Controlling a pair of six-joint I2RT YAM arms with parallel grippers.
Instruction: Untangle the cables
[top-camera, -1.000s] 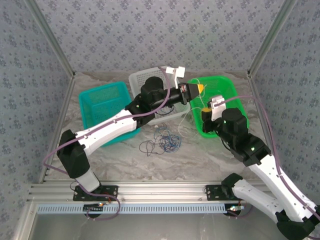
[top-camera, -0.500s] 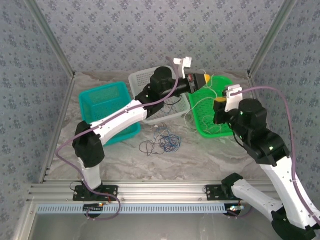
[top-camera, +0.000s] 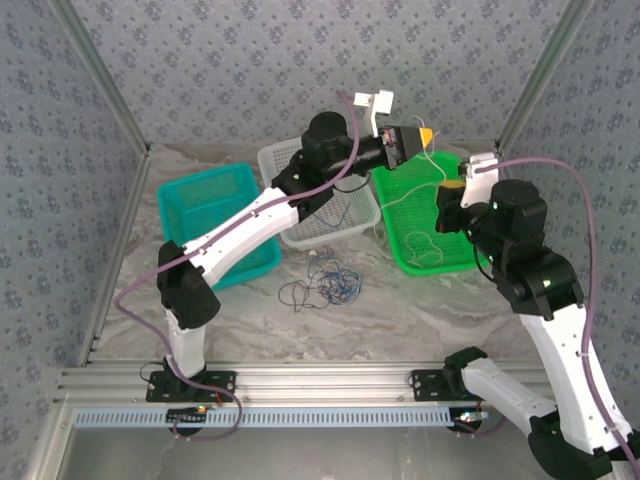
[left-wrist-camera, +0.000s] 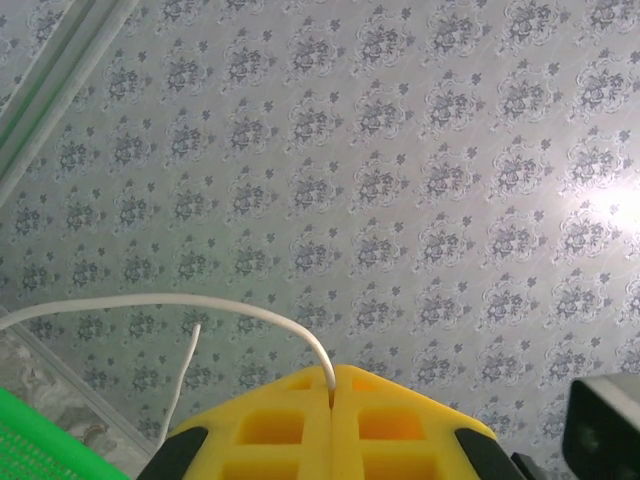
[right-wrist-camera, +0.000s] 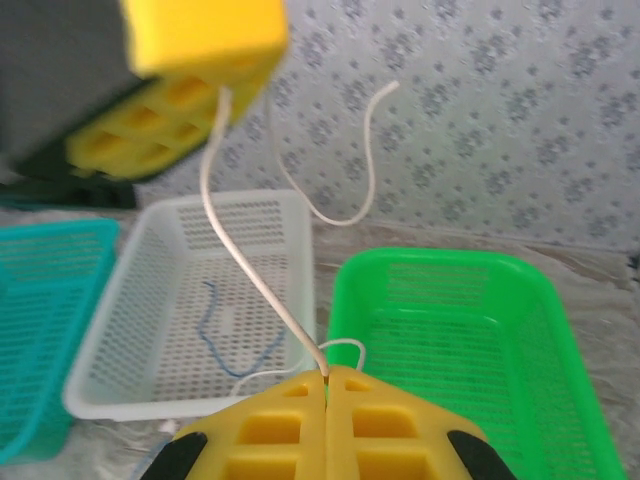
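Observation:
A white cable (right-wrist-camera: 245, 270) is stretched between my two grippers above the baskets. My left gripper (top-camera: 425, 135) is raised over the green basket's far edge and shut on one part of that cable (left-wrist-camera: 230, 305), which leaves the closed yellow pads (left-wrist-camera: 331, 385). Lower and to the right, my right gripper (top-camera: 452, 187) is shut on another part of it (right-wrist-camera: 327, 378). The cable's loose ends curl in the air and droop toward the green basket. A tangle of blue and black cables (top-camera: 330, 282) lies on the table. One blue cable (right-wrist-camera: 215, 335) rests in the white basket.
Three baskets stand at the back: teal (top-camera: 165, 215) on the left, white (top-camera: 275, 152) in the middle, green (top-camera: 432, 266) on the right. Patterned walls and metal frame posts enclose the table. Bare marble tabletop lies in front of the baskets.
Both grippers have risen and moved right with the white cable. The left one climbed toward the back wall, the right one lifted out over the green basket. The floor tangle stayed put.

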